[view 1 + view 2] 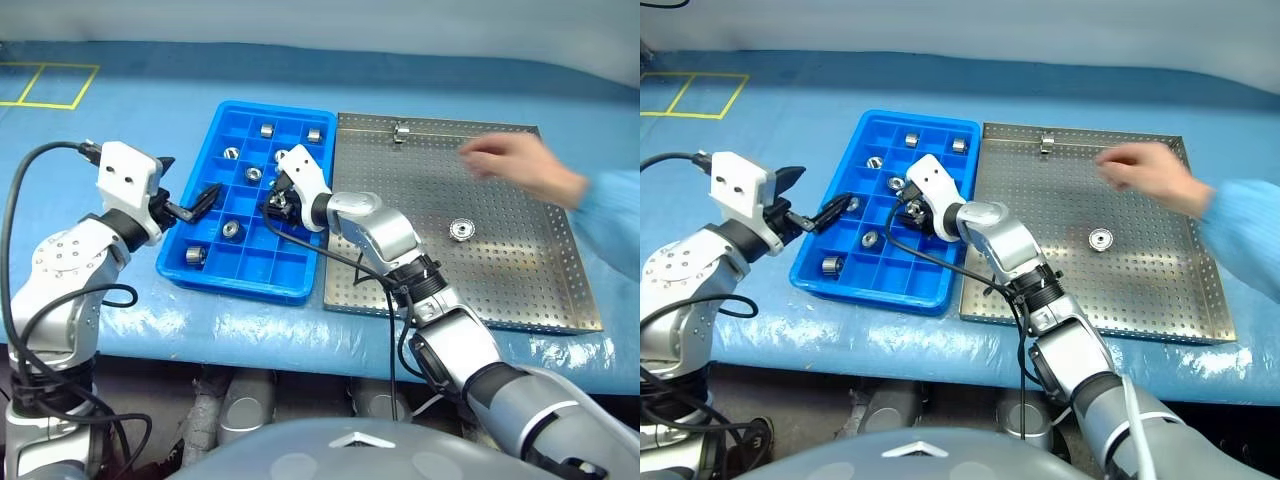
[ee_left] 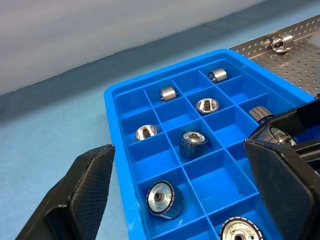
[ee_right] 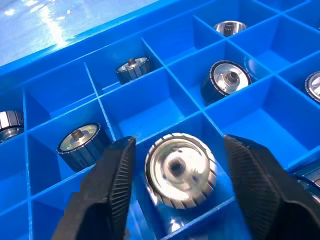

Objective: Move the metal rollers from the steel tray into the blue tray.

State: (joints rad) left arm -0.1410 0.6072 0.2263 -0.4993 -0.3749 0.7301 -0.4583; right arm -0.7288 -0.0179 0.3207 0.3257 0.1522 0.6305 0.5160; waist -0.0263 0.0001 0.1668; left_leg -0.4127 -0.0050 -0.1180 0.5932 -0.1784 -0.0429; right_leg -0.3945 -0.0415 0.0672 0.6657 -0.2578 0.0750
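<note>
Head view: the blue tray (image 1: 250, 205) sits at nine o'clock of the steel tray (image 1: 500, 270), their rims nearly touching, on a blue-covered table (image 1: 120, 100) with yellow tape lines at its far corner. Several metal rollers (image 1: 231, 229) already fill compartments; two remain on the steel, one central (image 1: 461, 229), one at twelve o'clock near a person's hand (image 1: 510, 160).

Left wrist view: the left gripper (image 2: 185, 195) gapes wide, empty, at the blue tray's edge.

Right wrist view: the right gripper (image 3: 175, 175) brackets a roller (image 3: 181, 170) over a compartment, fingers apart from it; apparently releasing.
</note>
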